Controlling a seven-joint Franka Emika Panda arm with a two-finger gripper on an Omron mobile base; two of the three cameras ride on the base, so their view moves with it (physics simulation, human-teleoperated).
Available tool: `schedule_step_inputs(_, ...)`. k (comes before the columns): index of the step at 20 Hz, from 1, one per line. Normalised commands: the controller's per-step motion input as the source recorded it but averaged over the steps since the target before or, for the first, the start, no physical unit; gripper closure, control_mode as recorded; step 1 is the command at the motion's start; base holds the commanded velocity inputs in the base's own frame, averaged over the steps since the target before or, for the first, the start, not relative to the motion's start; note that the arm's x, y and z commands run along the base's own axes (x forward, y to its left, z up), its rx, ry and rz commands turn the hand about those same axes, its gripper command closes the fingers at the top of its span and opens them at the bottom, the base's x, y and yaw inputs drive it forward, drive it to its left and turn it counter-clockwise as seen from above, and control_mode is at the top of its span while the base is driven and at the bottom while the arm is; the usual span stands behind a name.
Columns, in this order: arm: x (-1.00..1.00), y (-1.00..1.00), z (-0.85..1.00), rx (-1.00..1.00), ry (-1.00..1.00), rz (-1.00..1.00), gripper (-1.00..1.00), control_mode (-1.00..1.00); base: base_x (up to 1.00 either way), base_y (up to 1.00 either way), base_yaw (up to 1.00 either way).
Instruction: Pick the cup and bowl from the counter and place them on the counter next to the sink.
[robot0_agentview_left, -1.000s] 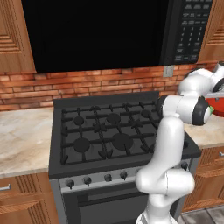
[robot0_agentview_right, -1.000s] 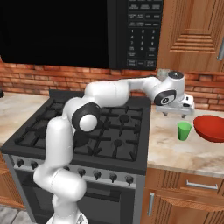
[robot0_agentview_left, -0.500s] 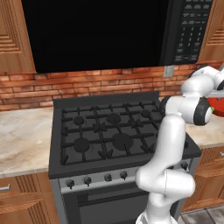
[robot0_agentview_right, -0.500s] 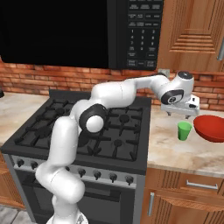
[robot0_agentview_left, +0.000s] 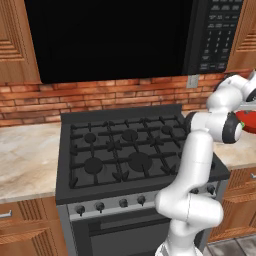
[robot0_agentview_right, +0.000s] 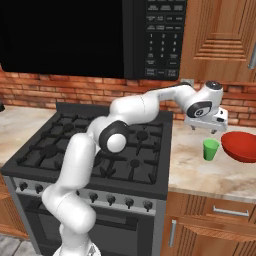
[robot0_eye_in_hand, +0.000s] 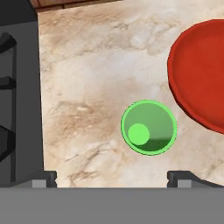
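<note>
Cup (robot0_eye_in_hand: 149, 127) below wide-spread fingers (robot0_eye_in_hand: 45, 178), untouched.

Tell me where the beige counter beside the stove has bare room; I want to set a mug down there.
Bare marbled beige counter lies between the black gas stove and the small green cup, and beyond the cup toward the wall. It is crowded to the cup's other side, where the wide red bowl sits close by, apart from it. The open gripper hovers above.

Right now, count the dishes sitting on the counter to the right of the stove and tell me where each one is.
2. The green cup stands upright on the beige counter, below the gripper. The red bowl sits just right of it, apart from the cup. More may lie beyond the frame edge.
</note>
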Motion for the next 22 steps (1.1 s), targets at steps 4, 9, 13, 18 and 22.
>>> schedule_step_inputs(4,0.40,-0.08,-0.22,0.00,0.00,0.00,-1.00,-1.00,0.00,0.00,0.00)
schedule_step_inputs(9,0.31,-0.15,-0.26,0.00,0.00,0.00,-1.00,-1.00,0.00,0.00,0.00)
schedule_step_inputs(13,0.05,-0.16,-0.16,0.00,0.00,0.00,-1.00,-1.00,0.00,0.00,0.00)
schedule_step_inputs(18,0.00,-0.20,-0.10,0.00,0.00,0.00,-1.00,-1.00,0.00,0.00,0.00)
schedule_step_inputs(22,0.00,-0.12,0.00,0.00,0.00,0.00,-1.00,-1.00,0.00,0.00,0.00)
